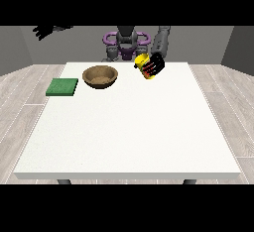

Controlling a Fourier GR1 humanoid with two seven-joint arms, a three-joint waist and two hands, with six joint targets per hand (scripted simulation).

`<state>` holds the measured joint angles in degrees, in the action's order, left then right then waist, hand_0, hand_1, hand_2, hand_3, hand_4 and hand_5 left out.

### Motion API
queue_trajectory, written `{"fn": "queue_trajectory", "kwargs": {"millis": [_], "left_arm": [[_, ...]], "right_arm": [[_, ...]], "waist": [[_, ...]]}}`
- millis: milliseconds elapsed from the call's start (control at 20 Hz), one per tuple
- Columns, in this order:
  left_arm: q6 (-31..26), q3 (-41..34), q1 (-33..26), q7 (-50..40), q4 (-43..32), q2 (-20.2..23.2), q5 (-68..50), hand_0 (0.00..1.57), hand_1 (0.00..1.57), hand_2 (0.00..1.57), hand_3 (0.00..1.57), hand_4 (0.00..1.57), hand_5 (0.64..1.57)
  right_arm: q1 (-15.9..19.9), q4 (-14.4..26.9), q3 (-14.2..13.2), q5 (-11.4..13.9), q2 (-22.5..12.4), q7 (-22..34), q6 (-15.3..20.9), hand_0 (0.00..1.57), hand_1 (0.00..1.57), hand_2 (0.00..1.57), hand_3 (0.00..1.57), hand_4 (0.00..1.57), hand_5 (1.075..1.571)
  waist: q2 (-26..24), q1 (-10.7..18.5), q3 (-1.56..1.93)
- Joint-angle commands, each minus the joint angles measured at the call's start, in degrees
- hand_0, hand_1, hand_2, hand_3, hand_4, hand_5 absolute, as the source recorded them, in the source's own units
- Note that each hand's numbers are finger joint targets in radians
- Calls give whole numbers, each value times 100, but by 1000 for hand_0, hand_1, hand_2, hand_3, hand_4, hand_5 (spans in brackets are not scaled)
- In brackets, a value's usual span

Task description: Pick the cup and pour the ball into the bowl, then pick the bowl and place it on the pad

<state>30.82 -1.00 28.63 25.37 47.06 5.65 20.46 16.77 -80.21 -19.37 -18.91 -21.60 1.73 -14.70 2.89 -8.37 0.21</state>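
A yellow cup (142,62) is held tilted above the table's far side, its mouth turned toward the view's left. The black hand at the view's right (154,66) is curled round it. A brown wooden bowl (100,76) stands on the table to the left of the cup, apart from it. A green square pad (62,87) lies near the table's left edge, left of the bowl. The hand at the view's left (45,30) is raised high, off to the side of the table, fingers spread. No ball shows.
The white table (129,132) stretches toward the camera. The robot's torso (126,41) stands behind its far edge. Grey wood floor surrounds the table.
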Motion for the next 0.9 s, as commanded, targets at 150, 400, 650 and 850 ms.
{"fn": "queue_trajectory", "kwargs": {"millis": [150, 400, 650, 850], "left_arm": [[750, 1407, 929, -2191, -447, -459, 2121, 1331, 1331, 1571, 1571, 1153, 1551], [720, 2375, 1424, -3389, -1053, -556, 3698, 1246, 1246, 1571, 1571, 1086, 1567], [78, 3006, 1856, -4843, -686, -563, 3912, 1246, 1246, 1571, 1571, 1086, 1567], [-454, 3227, 1949, -5092, -786, -564, 4416, 321, 321, 1571, 1400, 996, 1564]], "right_arm": [[111, 566, 23, -108, 21, 453, 23, 0, 0, 0, 237, 292, 1566], [31, 975, -131, -53, -95, 252, -38, 0, 0, 0, 0, 392, 1569], [278, 1264, -186, -201, -234, 100, -367, 0, 0, 0, 0, 426, 1570], [324, 1242, -277, -161, -278, 256, -77, 0, 0, 0, 179, 437, 1570]], "waist": [[-913, 109, 10], [-1007, 337, 11], [-932, 198, -14], [-1022, 369, -17]]}}
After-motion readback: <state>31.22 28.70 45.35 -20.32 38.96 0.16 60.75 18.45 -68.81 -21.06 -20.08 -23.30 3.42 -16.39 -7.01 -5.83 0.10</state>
